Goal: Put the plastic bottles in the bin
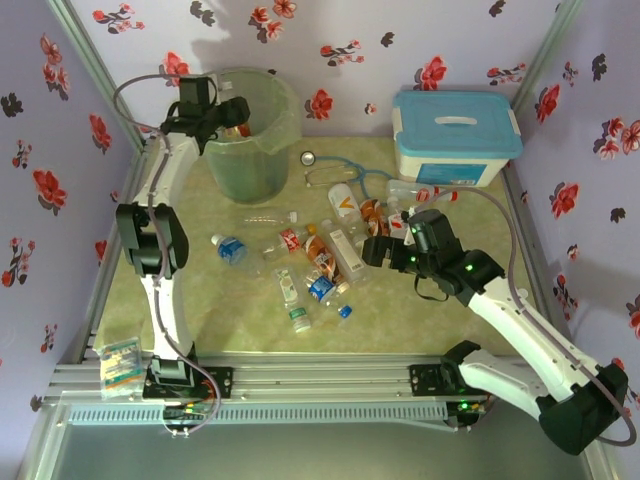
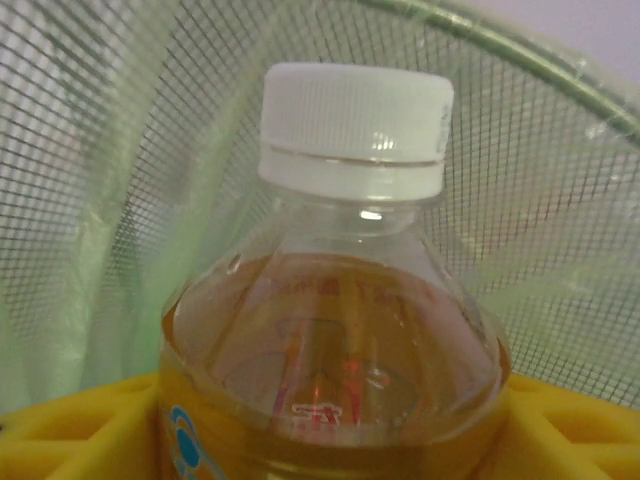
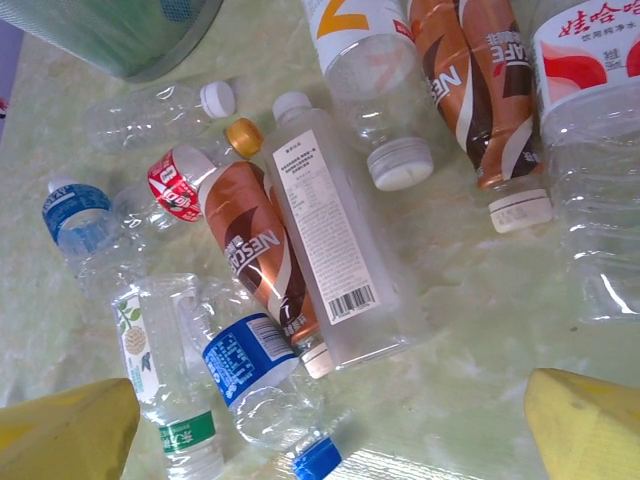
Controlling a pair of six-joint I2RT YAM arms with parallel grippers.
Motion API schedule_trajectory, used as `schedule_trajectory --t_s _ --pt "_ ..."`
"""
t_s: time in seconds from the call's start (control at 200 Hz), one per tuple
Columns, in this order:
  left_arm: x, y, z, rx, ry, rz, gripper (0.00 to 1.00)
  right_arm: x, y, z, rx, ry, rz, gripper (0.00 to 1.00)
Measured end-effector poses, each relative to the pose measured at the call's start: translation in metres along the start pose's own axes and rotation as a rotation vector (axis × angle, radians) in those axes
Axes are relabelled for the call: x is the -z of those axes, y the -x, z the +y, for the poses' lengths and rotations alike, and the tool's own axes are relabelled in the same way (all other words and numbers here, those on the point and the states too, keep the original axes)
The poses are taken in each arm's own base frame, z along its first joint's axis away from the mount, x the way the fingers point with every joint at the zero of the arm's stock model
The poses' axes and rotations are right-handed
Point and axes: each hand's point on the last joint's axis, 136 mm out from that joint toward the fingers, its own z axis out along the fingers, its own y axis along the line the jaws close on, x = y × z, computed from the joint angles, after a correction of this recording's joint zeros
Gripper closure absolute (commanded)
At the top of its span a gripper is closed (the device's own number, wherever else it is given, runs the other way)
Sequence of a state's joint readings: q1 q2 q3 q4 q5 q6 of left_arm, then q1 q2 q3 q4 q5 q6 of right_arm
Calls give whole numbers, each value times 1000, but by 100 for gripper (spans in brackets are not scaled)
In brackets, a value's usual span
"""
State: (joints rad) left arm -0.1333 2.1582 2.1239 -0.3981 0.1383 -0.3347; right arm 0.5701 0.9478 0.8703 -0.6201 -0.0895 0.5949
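Amber-filled bottle [image 2: 335, 390], clear-shouldered with ribbed white cap, between opening left fingers [image 2: 60, 435] at the mouth of the bin [image 2: 90, 200]; right fingers [image 3: 70, 430] apart over loose bottles [image 3: 330, 250] beside the bin.

The table [image 1: 200, 330] is viewed from above and behind the arm bases [image 1: 180, 380]. The left wrist view is set very close to an amber bottle [image 2: 330, 380] against the bin [image 2: 100, 150] mesh. The scattered bottles [image 3: 320, 250] are looked down on closely from the right wrist, a patch shared by 2 views, this and the top.

Amber bottle [image 2: 330, 400] carries a white cap [image 2: 355, 130]. Bin [image 1: 250, 165] is grey-green mesh. Box [image 1: 450, 168] is white, lid [image 1: 455, 120] light blue. Walls [image 1: 450, 40] lilac, red-flowered.
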Motion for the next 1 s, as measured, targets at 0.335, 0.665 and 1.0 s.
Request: schedule_trajectory --t_s 0.335,0.665,1.0 --pt "2 1 -15 -36 -21 3 0 1 0 -16 21 -72 -5 1" --pt "12 19 -23 -41 -36 -35 0 15 7 -41 67 -222 -29 1" --pt "96 79 -57 -67 -98 -178 0 11 35 -97 2 -416 -3 14"
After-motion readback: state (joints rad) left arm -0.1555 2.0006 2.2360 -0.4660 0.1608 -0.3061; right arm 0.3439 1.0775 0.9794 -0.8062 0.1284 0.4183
